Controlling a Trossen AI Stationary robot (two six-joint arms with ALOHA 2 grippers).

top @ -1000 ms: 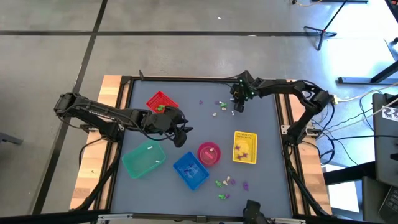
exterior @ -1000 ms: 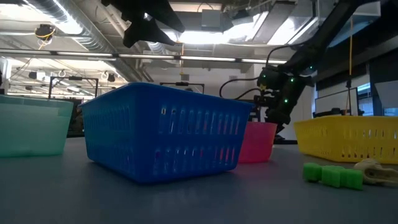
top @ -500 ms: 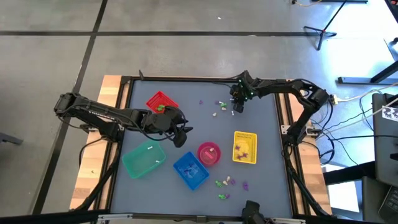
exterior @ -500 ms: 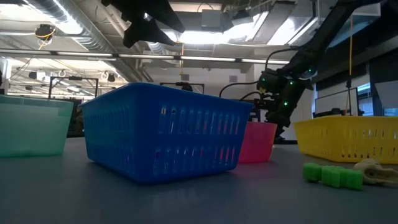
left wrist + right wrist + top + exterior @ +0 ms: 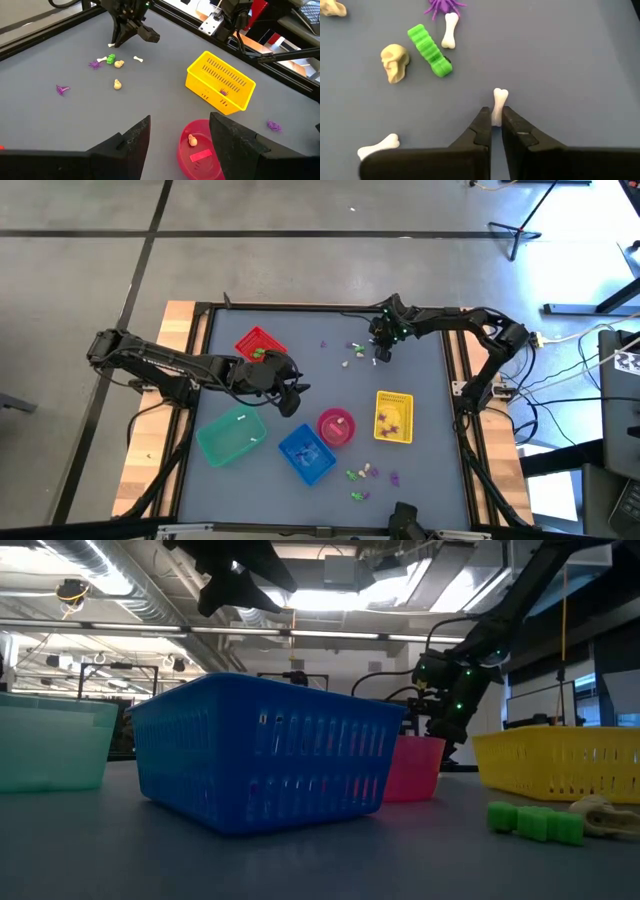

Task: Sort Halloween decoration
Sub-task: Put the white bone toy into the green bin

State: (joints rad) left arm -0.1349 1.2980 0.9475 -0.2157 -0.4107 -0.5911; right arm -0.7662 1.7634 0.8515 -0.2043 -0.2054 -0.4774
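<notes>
The Halloween decoration lies in two small clusters, one at the far middle [image 5: 352, 356] and one near the front edge [image 5: 365, 475]. My right gripper [image 5: 378, 354] is down at the far cluster, shut on a small white bone [image 5: 499, 101]. Beside it lie a green ridged piece [image 5: 430, 51], a cream skull [image 5: 395, 62], two more white bones [image 5: 450, 29] [image 5: 379, 146] and a purple spider [image 5: 442, 6]. My left gripper [image 5: 292, 396] hangs open above the table between the red basket [image 5: 258, 343] and the pink bowl [image 5: 335, 426], holding nothing. My right gripper pinches the white bone by one end [image 5: 496, 119] between its two fingertips. The fingers slant down from above and lie along the bone. The bone's other knobbed end [image 5: 500, 93] sticks out past the tips. I cannot tell whether the bone is clear of the table.
A teal basket [image 5: 231, 436], a blue basket [image 5: 306, 453] and a yellow basket [image 5: 393, 417] stand across the near half. The pink bowl holds a cream skull [image 5: 192, 141]. Purple trinkets lie in the yellow basket. Bare grey table stretches between the far cluster and the baskets.
</notes>
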